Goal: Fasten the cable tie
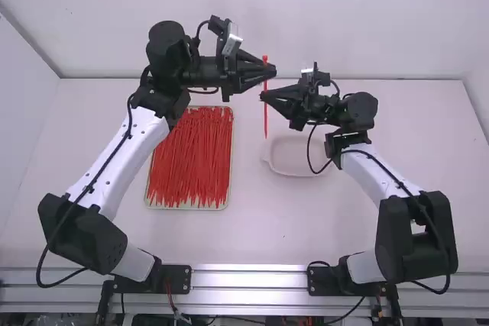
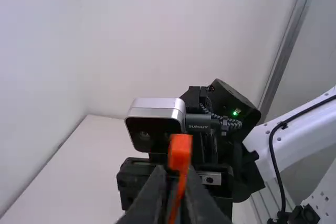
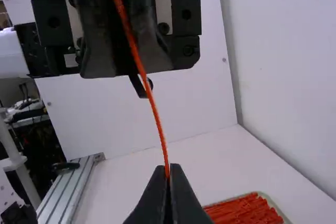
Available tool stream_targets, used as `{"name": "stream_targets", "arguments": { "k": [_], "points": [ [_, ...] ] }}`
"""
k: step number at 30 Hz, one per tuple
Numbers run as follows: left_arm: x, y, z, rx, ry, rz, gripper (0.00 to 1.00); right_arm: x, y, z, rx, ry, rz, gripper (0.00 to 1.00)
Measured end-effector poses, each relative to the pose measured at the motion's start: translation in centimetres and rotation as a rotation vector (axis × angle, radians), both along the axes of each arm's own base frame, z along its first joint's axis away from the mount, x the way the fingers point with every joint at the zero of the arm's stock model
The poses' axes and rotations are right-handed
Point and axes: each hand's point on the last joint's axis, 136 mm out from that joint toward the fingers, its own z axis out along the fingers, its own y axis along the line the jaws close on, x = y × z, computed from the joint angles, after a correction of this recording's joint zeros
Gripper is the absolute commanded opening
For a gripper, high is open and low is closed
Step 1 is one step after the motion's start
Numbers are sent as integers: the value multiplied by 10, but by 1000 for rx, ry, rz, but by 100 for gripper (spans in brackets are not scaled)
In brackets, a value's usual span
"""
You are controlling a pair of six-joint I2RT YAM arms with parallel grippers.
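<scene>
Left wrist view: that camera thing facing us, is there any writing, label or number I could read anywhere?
Small pale print on the black cable plug beside the silver camera: too blurred to read.
The orange cable tie bears no text; there are no other words, numbers or signs.

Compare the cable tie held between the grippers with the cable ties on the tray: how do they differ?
The held cable tie stands upright in the air; the tray ties lie flat on their tray. The held cable tie is single, pinched by the left gripper near its head and the right gripper lower down; the tray ties form an untouched heap. Both are red and unfastened.
</scene>
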Motion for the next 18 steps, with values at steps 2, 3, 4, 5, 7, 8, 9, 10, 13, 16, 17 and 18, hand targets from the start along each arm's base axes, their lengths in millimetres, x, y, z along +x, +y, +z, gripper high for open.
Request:
{"name": "stream_targets", "arguments": {
  "k": [2,3,4,5,7,8,9,10,13,16,17,18],
  "points": [
    [0,0,0,-1,-3,0,54,-1,0,1,1,-6,1,0],
    [0,0,0,-1,-3,0,54,-1,0,1,1,-6,1,0],
    [0,0,2,-4,-11,0,81,-2,0,3,5,-22,1,0],
    [0,0,3,-6,-16,0,90,-2,0,4,7,-28,0,0],
    [0,0,5,-11,-25,-1,93,-3,-1,6,10,-35,1,0],
    [-1,0,7,-17,-31,-1,91,-3,-1,7,12,-40,2,0],
    [-1,0,9,-21,-34,-2,88,-4,-1,7,13,-41,2,0],
    [-2,1,12,-27,-45,-5,82,-3,-1,7,13,-39,2,0],
    [-3,2,16,-38,-41,-8,64,-3,-1,7,14,-39,1,0],
    [-2,3,19,-46,-38,-6,48,-3,-1,7,15,-38,0,0],
    [-1,5,20,-50,-34,-3,41,-3,-1,7,14,-37,1,0],
    [0,6,21,-52,-29,1,38,-3,-1,7,14,-38,1,0]
  ]
}}
